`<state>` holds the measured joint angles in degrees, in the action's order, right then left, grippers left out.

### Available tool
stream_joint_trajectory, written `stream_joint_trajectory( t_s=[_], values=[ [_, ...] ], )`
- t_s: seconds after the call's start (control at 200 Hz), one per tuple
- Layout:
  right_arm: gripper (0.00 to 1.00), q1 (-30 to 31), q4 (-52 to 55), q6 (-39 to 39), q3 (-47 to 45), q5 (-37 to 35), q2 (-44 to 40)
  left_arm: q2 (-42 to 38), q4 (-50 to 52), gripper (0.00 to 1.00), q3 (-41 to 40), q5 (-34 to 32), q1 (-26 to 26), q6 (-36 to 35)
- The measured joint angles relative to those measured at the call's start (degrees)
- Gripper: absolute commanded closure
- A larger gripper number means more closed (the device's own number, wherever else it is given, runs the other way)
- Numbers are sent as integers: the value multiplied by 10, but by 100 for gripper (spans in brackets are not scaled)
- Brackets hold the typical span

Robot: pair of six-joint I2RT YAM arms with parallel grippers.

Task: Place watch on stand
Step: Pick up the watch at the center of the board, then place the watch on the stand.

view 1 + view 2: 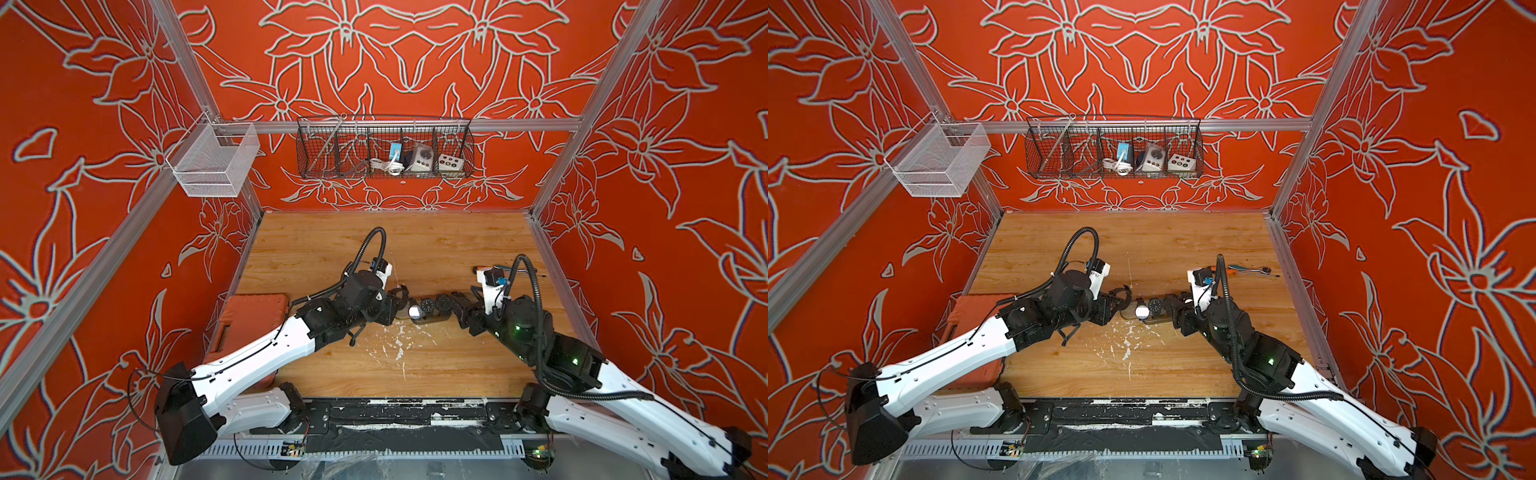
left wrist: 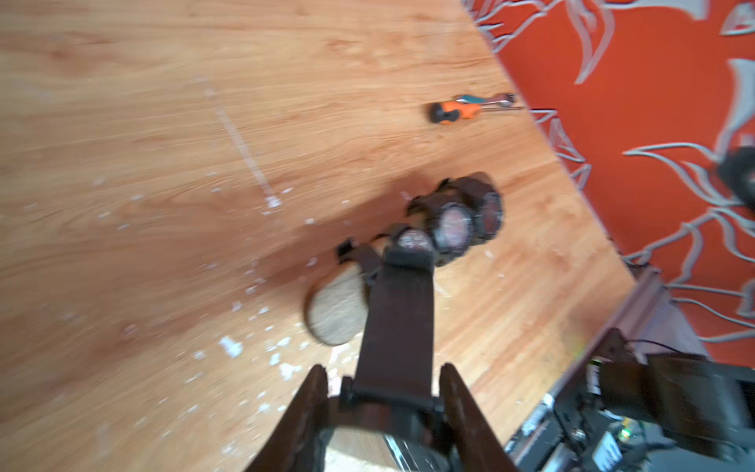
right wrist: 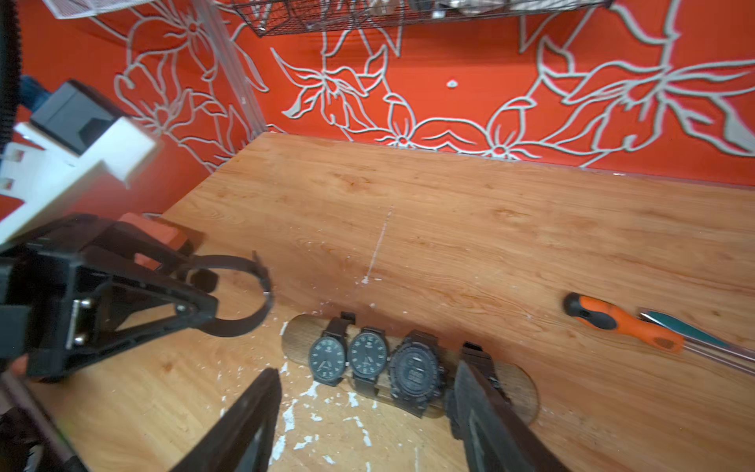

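The left hand (image 2: pixel 382 380) is gripping the watch (image 2: pixel 394 318) by its dark strap, the fingers closed partway onto the band. The rest of the strap is curling out ahead of the fingertips in an open loop. The watch is hanging just beside the left end of the stand (image 3: pixel 295 341), apart from it and not on the bar. The stand is lying across the middle of the table (image 1: pixel 415 249) and carrying three dark watches (image 3: pixel 367 355) side by side, faces up. A further dark strap (image 3: pixel 474 353) is showing on the bar, half hidden behind a finger. The right hand (image 1: pixel 459 308) is hovering close over the stand's right end with its fingers spread wide and nothing between them. Whether it is touching the bar cannot be told.

On the left wall rail a white mesh basket (image 1: pixel 212 160) is hanging. Below it an orange case (image 1: pixel 245 320) is lying shut at the table's left edge, partly under the left arm. A black wire basket (image 1: pixel 384 174) is hanging from the back rail, divided into compartments. Its leftmost one is holding a thin rod leaning on a slant. The wide middle one is holding a coiled white cable (image 1: pixel 386 165), a blue and white item and a white box with a dial. The rightmost one is holding a white box with dark buttons (image 1: pixel 451 162). Near the right wall an orange-handled screwdriver (image 3: pixel 625 325) and a metal tool are lying together.
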<state>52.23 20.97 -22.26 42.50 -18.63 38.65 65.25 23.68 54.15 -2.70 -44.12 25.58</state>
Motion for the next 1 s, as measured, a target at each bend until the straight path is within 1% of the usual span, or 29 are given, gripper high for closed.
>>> stream_joint_trajectory(
  t_s=[0.085, 0.18, 0.245, 0.32, 0.425, 0.656, 1.001],
  values=[
    [22, -34, 33, -4, 15, -5, 16, 4, 48, 72, 13, -7, 25, 0],
    [21, -95, 65, -12, 28, 7, 47, 21, 93, 72, 31, -18, 49, 0],
    [19, -144, 81, -20, 29, 28, 69, 39, 115, 72, 41, -25, 63, 0],
    [15, -200, 100, -30, 29, 62, 97, 65, 137, 72, 49, -27, 71, 0],
    [14, -254, 107, -39, 29, 109, 124, 109, 159, 72, 62, -25, 73, 0],
    [12, -338, 91, -57, 23, 207, 170, 190, 184, 72, 103, 3, 73, -7],
    [11, -420, 33, -68, -18, 308, 205, 244, 204, 72, 141, 28, 67, -12]
  ],
)
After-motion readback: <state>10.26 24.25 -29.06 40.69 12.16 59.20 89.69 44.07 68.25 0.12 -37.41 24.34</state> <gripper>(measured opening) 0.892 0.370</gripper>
